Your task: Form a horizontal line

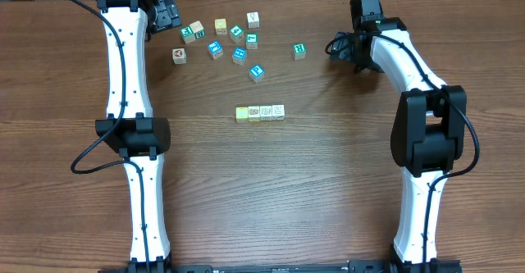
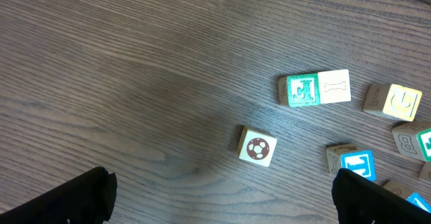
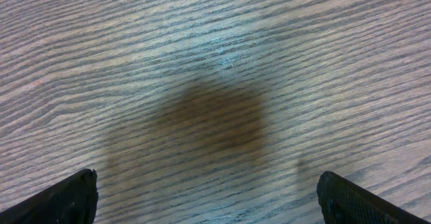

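The horizontal line (image 1: 260,112) lies mid-table in the overhead view: one yellow-green cube at the left and three cream-white marked cubes, touching in a row. My left gripper (image 1: 166,14) is at the far left, open and empty, beside the loose cubes; several of them show ahead of its fingertips in the left wrist view (image 2: 219,200). My right gripper (image 1: 338,46) is at the far right, open and empty, over bare wood in the right wrist view (image 3: 209,200). Neither wrist view shows the line.
Several loose cubes, some teal-faced (image 1: 238,55), are scattered at the back. A cream cube with a brown ball mark (image 2: 256,146) and a green-and-cream pair (image 2: 314,89) lie ahead of my left gripper. One teal cube (image 1: 299,51) sits near my right gripper.
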